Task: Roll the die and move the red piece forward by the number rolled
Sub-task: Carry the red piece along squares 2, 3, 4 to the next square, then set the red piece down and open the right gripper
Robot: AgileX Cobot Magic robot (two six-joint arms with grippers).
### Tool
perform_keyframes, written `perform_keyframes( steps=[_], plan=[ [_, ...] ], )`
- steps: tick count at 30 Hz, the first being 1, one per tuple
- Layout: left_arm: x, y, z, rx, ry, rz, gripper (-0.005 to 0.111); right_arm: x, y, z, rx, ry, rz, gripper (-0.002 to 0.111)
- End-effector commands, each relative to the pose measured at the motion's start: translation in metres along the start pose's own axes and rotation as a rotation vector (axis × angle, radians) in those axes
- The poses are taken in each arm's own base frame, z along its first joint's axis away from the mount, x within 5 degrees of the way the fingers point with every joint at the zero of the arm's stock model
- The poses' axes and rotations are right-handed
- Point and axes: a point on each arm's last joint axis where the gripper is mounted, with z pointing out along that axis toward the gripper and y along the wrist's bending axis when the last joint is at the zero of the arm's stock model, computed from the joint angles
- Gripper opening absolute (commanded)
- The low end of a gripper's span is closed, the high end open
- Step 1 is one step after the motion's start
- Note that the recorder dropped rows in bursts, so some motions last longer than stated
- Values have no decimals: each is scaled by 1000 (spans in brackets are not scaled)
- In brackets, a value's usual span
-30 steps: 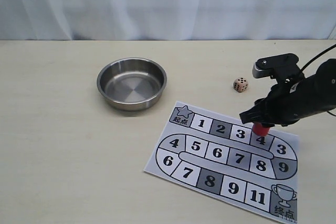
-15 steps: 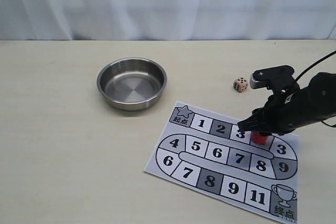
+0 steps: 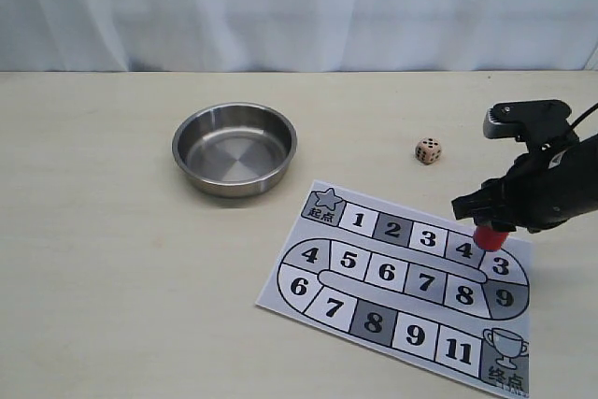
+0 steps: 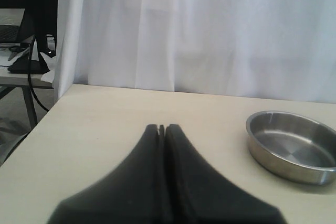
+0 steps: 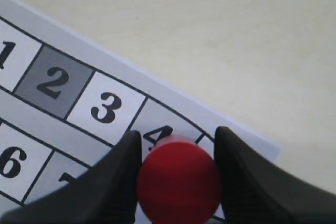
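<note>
The red piece (image 3: pixel 489 237) is a short red cylinder held between the fingers of my right gripper (image 3: pixel 488 226), over the board's right bend between the top row's 4 and the 3 after it. In the right wrist view the black fingers press both sides of the red piece (image 5: pixel 178 179), and my right gripper (image 5: pixel 178 132) is shut on it just past the printed 4. The die (image 3: pixel 428 150), a tiny beige cube with dark pips, rests on the table beyond the board. My left gripper (image 4: pixel 163 127) is shut on nothing, above bare table.
A steel bowl (image 3: pixel 234 149) stands left of the paper game board (image 3: pixel 402 277); the same bowl (image 4: pixel 291 145) shows beside my left gripper. A white curtain hangs behind the table.
My right gripper dipped to square 4, then carried the red piece to the right, towards the 3 at the bend. The die and bowl have not moved.
</note>
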Motion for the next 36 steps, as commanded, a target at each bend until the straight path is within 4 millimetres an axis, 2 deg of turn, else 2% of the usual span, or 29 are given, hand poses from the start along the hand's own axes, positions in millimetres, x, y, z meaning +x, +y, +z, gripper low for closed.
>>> perform_keyframes(
  steps=[1, 6, 16, 20, 22, 26, 29, 36],
  plan=[
    [-3, 0, 0, 1, -15, -4, 0, 7, -5, 0, 10, 10, 23, 4],
    [-3, 0, 0, 1, -15, -4, 0, 16, -17, 3, 30, 22, 103, 4],
    [-3, 0, 0, 1, -15, -4, 0, 19, -16, 7, 38, -20, 104, 4],
    [-3, 0, 0, 1, -15, -4, 0, 28, -17, 25, 36, 52, 107, 5],
    [-3, 0, 0, 1, -15, -4, 0, 29, -17, 26, 36, 59, 108, 12],
    [-2, 0, 0, 1, -13, -4, 0, 28, -17, 26, 36, 59, 108, 43],
    [-2, 0, 0, 1, -13, -4, 0, 27, -17, 26, 36, 55, 107, 51],
    [-2, 0, 0, 1, -13, -4, 0, 9, -17, 13, 36, -15, 132, 64]
  ],
)
